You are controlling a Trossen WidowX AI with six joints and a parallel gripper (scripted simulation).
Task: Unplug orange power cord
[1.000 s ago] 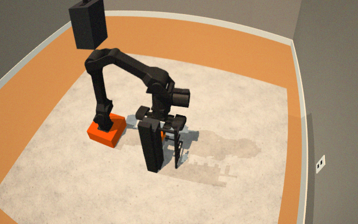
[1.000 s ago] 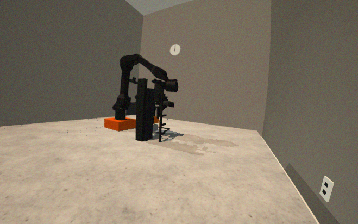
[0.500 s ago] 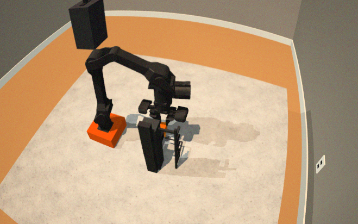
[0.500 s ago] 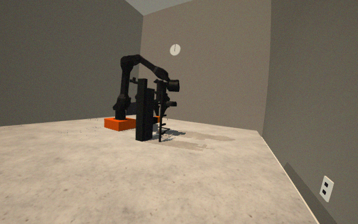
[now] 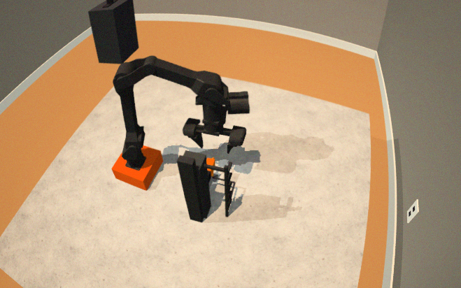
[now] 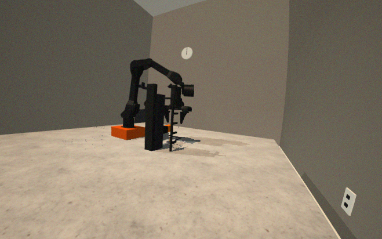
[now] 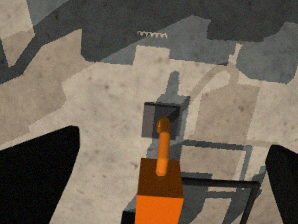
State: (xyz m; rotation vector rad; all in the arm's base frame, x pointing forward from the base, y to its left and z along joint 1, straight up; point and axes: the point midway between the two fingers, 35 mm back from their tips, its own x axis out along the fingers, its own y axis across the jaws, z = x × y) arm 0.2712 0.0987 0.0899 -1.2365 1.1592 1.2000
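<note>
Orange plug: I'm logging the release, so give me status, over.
Gripper open, fingers spread wide, holding nothing. Orange plug below, untouched, beside the power strip. Nothing in the way.

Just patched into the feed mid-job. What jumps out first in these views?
The black arm arches from its orange base with its gripper spread wide, hanging behind the tall black power strip in the middle of the floor. In the wrist view, the orange plug sits free between the open fingers, touching neither.

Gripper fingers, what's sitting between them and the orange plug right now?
Nothing. In the wrist view the open gripper leaves bare gaps on both sides of the orange plug; the top view shows it hanging above the plug.
</note>
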